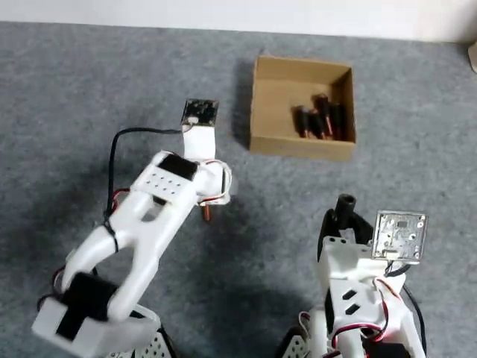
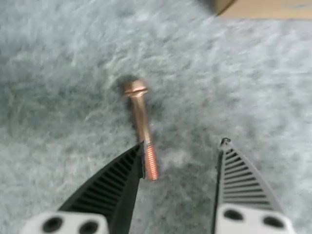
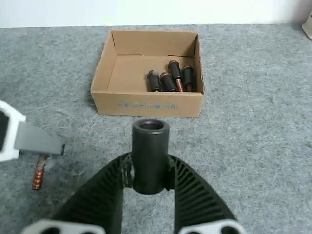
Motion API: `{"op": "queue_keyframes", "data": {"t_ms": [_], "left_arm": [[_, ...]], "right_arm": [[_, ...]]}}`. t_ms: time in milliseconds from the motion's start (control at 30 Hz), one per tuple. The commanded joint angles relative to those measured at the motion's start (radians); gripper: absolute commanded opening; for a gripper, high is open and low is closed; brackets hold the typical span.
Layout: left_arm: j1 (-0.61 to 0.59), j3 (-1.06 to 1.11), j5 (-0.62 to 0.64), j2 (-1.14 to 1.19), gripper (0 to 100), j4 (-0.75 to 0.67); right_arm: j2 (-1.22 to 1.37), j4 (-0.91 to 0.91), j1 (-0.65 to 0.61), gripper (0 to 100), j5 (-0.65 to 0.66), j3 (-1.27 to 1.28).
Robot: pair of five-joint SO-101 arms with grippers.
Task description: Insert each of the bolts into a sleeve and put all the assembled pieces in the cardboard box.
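Note:
A copper bolt [image 2: 140, 119] lies flat on the grey carpet, its head pointing away from my left gripper [image 2: 183, 144]. That gripper is open and hovers above the bolt's threaded end, one fingertip [image 2: 139, 153] over it. In the high view the bolt [image 1: 207, 213] peeks out under the left arm. My right gripper [image 3: 150, 168] is shut on a black sleeve [image 3: 150, 151], held upright with its bore facing up, in front of the cardboard box [image 3: 146, 103]. The sleeve [image 1: 345, 205] stands right of the bolt. Several assembled pieces [image 1: 322, 119] lie in the box [image 1: 298, 146].
Bare carpet lies between the bolt [image 3: 39, 174] and the box. A white part of the left arm [image 3: 22, 136] shows beside the bolt in the right wrist view. A pale object [image 1: 473, 56] sits at the far right edge.

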Motion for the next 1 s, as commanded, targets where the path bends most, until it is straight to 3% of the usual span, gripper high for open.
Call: {"op": "queue_keyframes", "data": {"t_ms": [0,367,467,567,833,967], "left_arm": [[-0.053,-0.059,0.012,0.102,23,-0.029],[-0.081,-0.236,0.014,0.424,23,-0.018],[-0.074,-0.269,0.014,0.435,17,0.057],[-0.062,-0.311,0.008,0.437,0,0.110],[-0.036,-0.325,0.005,0.418,0,0.169],[0.004,-0.312,-0.023,0.255,0,0.190]], "right_arm": [[-0.004,-0.033,0.007,0.5,0.012,-0.004],[-0.005,-0.031,0.007,0.5,0.012,-0.002],[-0.005,-0.031,0.007,0.5,0.012,-0.002],[-0.005,-0.031,0.007,0.5,0.012,-0.002],[-0.005,-0.031,0.007,0.5,0.017,-0.001],[-0.007,-0.056,0.005,0.5,0.018,-0.001]]}}
